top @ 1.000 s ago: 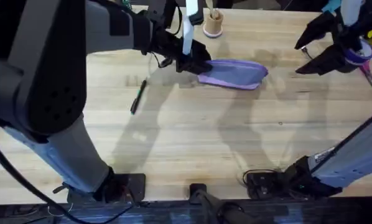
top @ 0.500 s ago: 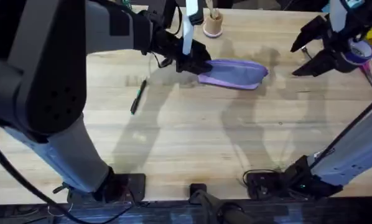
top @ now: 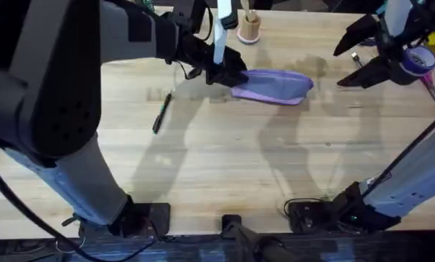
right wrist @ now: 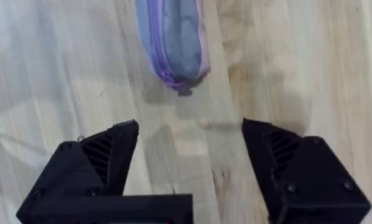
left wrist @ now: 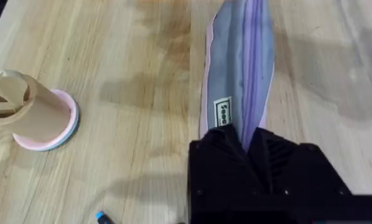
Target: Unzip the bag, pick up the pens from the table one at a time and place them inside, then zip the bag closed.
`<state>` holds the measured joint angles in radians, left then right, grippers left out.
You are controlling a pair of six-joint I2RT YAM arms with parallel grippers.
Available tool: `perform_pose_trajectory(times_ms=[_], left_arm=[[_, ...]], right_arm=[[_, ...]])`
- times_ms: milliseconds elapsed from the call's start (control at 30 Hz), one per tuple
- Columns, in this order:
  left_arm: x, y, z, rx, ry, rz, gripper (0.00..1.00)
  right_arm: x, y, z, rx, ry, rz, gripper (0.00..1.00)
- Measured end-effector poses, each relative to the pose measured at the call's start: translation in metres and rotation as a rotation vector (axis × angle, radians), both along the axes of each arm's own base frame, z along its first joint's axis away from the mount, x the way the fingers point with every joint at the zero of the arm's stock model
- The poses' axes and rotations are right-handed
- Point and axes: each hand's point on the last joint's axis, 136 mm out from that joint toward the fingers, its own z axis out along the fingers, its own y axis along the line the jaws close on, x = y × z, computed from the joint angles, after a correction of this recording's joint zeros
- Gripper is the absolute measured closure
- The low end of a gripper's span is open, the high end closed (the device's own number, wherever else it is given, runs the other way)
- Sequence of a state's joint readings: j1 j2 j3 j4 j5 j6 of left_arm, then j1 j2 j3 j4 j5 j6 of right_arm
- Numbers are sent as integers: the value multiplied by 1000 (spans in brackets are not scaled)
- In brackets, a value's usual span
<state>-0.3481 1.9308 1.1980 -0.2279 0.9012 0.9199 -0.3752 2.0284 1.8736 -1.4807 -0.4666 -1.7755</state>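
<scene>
my left fingers (left wrist: 251, 155) are clamped on the left end of the bag (top: 274, 85), which lies toward the table's (top: 225, 153) far edge. my right fingers (top: 359, 57) hang spread apart near the far right corner. one pen (top: 161, 113) lies left of the bag on pale planks.

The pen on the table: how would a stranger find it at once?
On the wooden table, look to the side of the purple bag where the left hand grips it. The pen lies alone there, slim and dark.
</scene>
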Motion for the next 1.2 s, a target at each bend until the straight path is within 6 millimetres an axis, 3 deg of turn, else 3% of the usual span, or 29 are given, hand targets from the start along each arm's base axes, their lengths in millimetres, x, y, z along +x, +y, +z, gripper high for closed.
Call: perform_pose_trajectory(times_ms=[367, 533, 800, 1000, 1200], left_arm=[[0, 0, 0, 0, 0, 0, 959], [0, 0, 0, 0, 0, 0, 958], [0, 0, 0, 0, 0, 0, 958], [0, 0, 0, 0, 0, 0, 958], [0, 0, 0, 0, 0, 0, 958]], right_arm=[[-11, 17, -28, 102, 3, 57, 6], [-16, 28, -50, 153, 8, 55, 6], [-16, 46, -57, 161, 6, 103, 8], [-15, 49, -59, 164, -1, 112, 108], [-16, 50, -60, 164, 0, 112, 331]])
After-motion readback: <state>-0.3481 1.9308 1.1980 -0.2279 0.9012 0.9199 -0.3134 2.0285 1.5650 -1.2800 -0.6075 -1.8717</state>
